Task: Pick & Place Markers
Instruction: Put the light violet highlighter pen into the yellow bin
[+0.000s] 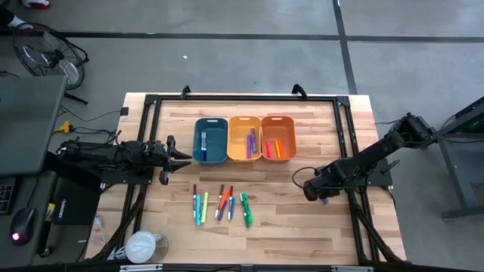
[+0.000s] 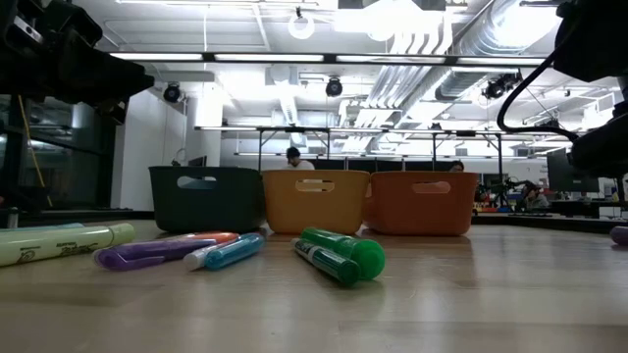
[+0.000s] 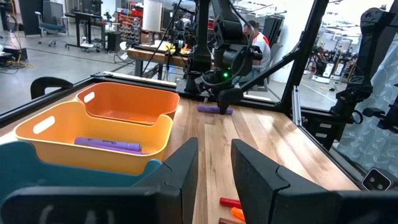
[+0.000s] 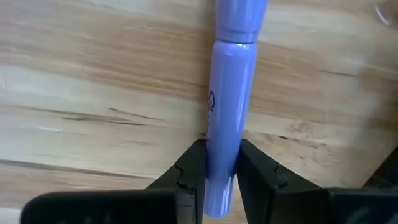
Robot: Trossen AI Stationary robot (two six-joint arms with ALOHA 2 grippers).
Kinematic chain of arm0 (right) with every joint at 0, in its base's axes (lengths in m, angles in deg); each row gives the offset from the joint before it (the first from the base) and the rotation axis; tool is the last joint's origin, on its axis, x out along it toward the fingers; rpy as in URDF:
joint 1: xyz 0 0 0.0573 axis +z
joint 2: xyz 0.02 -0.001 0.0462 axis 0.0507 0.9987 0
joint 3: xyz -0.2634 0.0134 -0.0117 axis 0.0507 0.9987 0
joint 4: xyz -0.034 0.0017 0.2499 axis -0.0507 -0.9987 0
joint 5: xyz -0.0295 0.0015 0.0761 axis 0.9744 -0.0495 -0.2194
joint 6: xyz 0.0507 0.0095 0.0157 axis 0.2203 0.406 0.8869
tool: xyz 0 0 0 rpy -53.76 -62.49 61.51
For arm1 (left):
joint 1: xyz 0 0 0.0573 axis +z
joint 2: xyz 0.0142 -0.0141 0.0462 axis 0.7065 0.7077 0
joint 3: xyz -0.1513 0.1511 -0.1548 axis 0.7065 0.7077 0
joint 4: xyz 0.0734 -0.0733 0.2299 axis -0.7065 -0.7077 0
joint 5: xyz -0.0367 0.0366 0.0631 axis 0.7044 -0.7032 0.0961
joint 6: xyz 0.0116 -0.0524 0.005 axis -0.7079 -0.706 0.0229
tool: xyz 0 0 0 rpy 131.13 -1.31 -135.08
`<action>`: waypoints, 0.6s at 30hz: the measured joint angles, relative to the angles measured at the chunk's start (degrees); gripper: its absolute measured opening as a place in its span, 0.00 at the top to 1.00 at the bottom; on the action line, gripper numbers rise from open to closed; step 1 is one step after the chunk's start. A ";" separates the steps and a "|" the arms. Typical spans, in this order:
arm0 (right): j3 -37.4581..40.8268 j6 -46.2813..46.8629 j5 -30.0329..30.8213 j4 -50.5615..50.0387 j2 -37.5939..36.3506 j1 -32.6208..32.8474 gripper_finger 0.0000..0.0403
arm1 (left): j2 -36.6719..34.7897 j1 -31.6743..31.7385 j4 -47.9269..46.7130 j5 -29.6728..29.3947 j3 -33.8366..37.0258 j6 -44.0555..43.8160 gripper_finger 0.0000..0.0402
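From above, the right gripper [image 1: 325,198] is sitting low on the counter [image 1: 302,227], a purple marker [image 1: 326,201] under it. Its wrist view is showing the jaws clamping that marker [image 4: 227,124] near one end; lifting straight may tilt it. The left gripper [image 3: 214,168] is waiting, jaws apart, beside the bins [image 3: 93,134].

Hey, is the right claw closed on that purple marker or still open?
Shut on it. In the right wrist view both fingers press against the purple marker, which lies flat on the table.
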 joint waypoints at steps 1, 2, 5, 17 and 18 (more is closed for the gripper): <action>0.00 -0.43 -0.02 0.10 0.00 0.00 0.85 | 0.01 0.01 0.01 0.00 0.01 -0.02 0.77; 0.00 -0.94 -0.06 0.17 0.00 0.00 0.85 | 0.00 0.02 0.02 0.00 0.00 -0.02 0.77; -0.38 -1.36 0.14 -0.38 0.02 0.03 0.85 | 0.02 0.02 0.00 0.00 -0.01 -0.02 0.77; -4.45 -2.74 7.30 -5.27 -5.54 0.37 0.86 | 0.02 0.00 0.02 0.00 0.00 -0.02 0.77; -4.95 -2.73 7.37 -5.68 -6.00 0.37 0.86 | 0.00 0.00 0.01 0.00 -0.02 -0.02 0.77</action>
